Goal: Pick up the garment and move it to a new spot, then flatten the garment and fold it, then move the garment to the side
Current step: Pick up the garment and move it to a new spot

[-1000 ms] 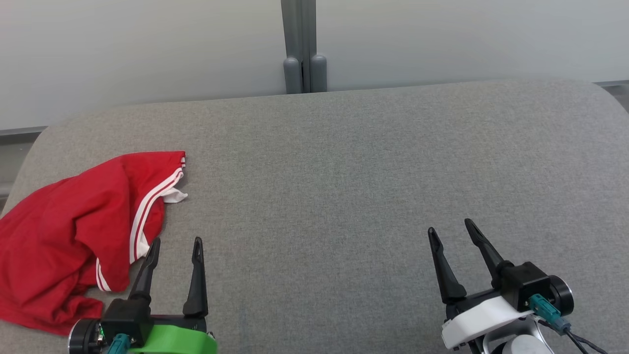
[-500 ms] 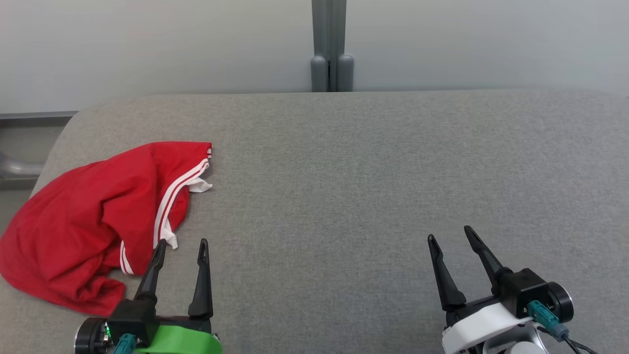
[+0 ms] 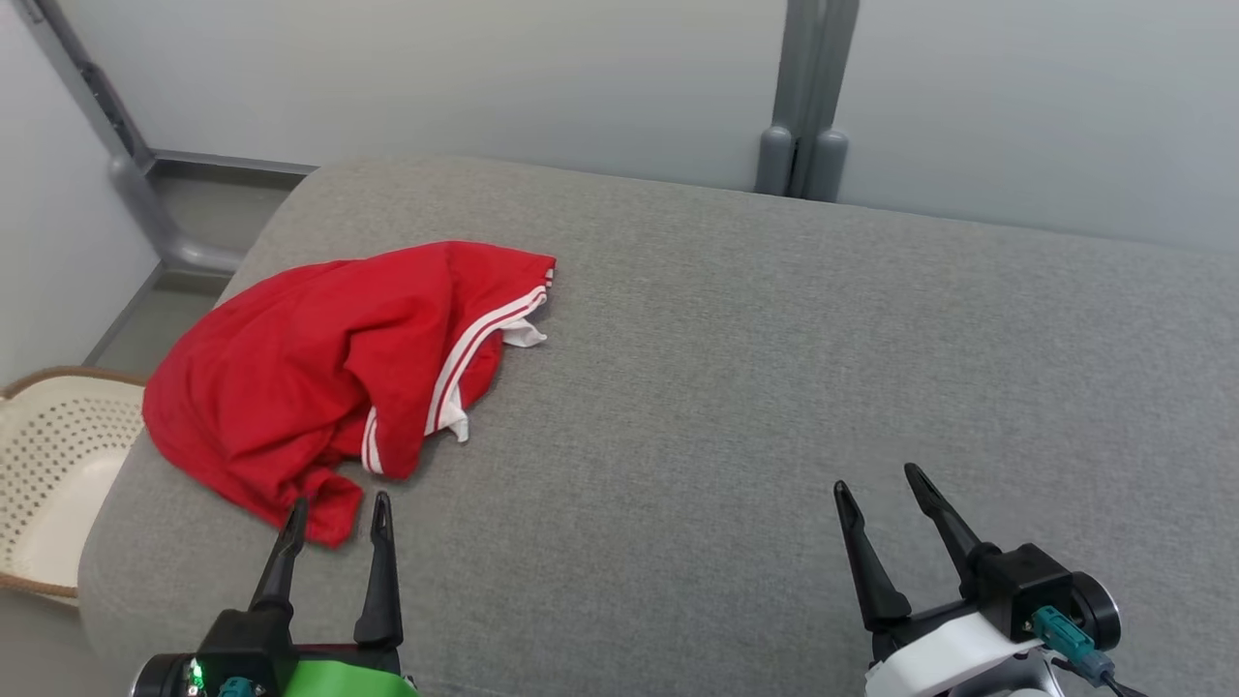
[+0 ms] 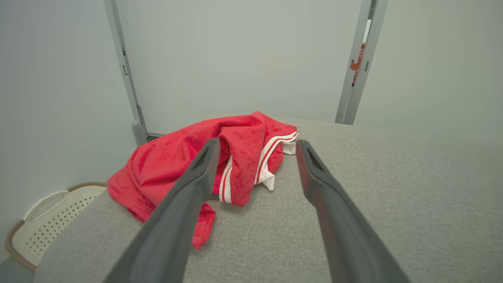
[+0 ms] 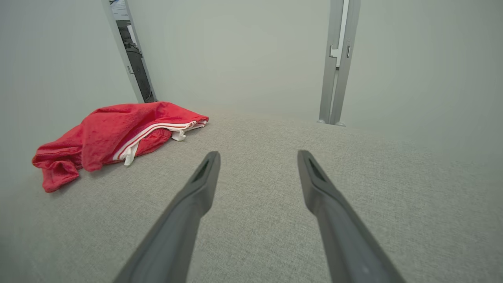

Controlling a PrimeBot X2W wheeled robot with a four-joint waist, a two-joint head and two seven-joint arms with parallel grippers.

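Note:
A crumpled red garment (image 3: pixel 319 373) with white stripes lies in a heap on the left part of the grey padded surface (image 3: pixel 736 368). It also shows in the left wrist view as the garment (image 4: pixel 177 165) and in the right wrist view as the garment (image 5: pixel 110 133). My left gripper (image 3: pixel 337 511) is open, its fingertips just short of the heap's near edge, nothing between them. My right gripper (image 3: pixel 879 482) is open over bare fabric at the lower right, far from the garment. Each wrist view shows its own open gripper, left (image 4: pixel 257 147) and right (image 5: pixel 258 157).
A cream perforated basket (image 3: pixel 48 465) stands on the floor beyond the surface's left edge, seen too as the basket (image 4: pixel 47 220). Pale wall panels with a grey post (image 3: pixel 803 106) run behind the surface. Bare grey fabric stretches across the middle and right.
The head camera has swung to the left, so the garment sits nearer the picture's middle and the basket has come into view. Both grippers stay open; the garment lies as before.

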